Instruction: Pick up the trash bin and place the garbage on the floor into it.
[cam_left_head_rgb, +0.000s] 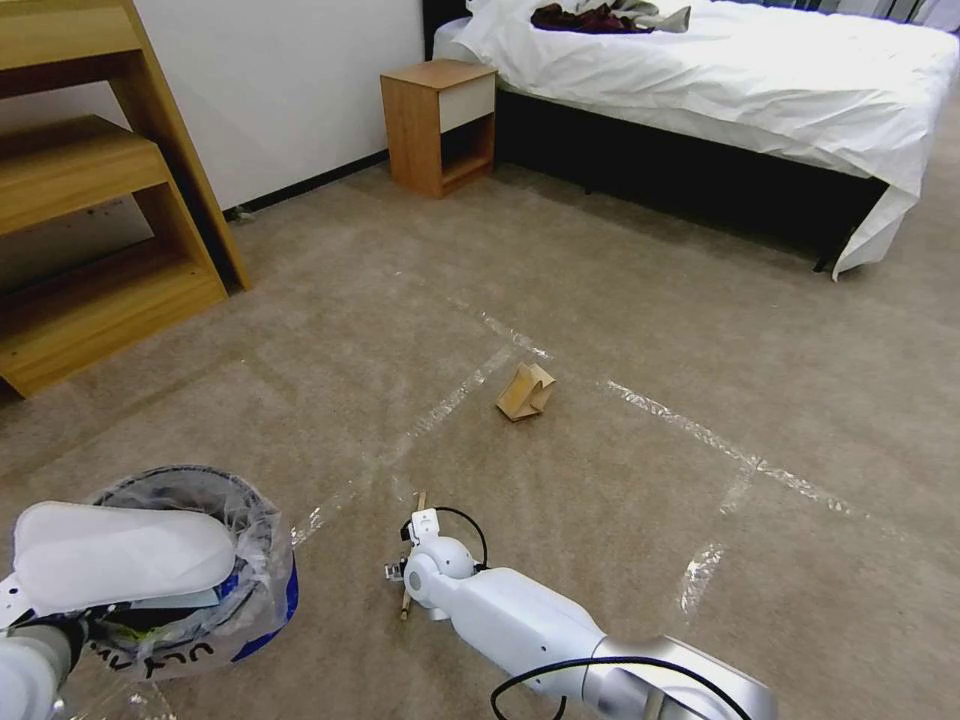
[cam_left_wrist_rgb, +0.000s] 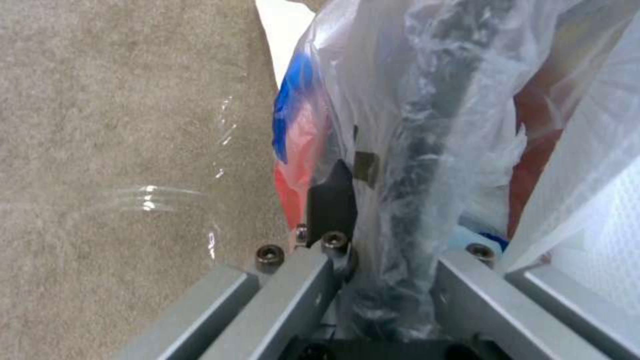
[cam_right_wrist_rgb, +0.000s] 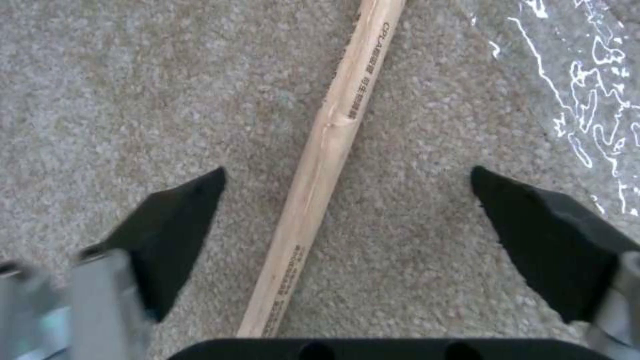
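The trash bin (cam_left_head_rgb: 215, 590), dark and lined with a crinkly clear bag, hangs at the lower left with a flat white slipper (cam_left_head_rgb: 120, 555) lying across its top. My left gripper (cam_left_wrist_rgb: 400, 220) is shut on the bin's rim (cam_left_wrist_rgb: 427, 150) through the bag; one black fingertip (cam_left_wrist_rgb: 331, 202) shows outside it. A thin paper-wrapped straw (cam_left_head_rgb: 419, 500) lies on the carpet floor (cam_left_head_rgb: 620, 300). My right gripper (cam_right_wrist_rgb: 347, 171) hangs open just over it, the straw (cam_right_wrist_rgb: 320, 160) running between its two black fingers (cam_right_wrist_rgb: 180, 220). Folded brown cardboard (cam_left_head_rgb: 525, 392) lies farther ahead.
Shiny tape strips (cam_left_head_rgb: 700, 435) cross the carpet. A wooden shelf unit (cam_left_head_rgb: 90, 200) stands at the far left, a nightstand (cam_left_head_rgb: 440, 125) by the back wall, and a white bed (cam_left_head_rgb: 760, 90) with dark clothes (cam_left_head_rgb: 600, 18) at the far right.
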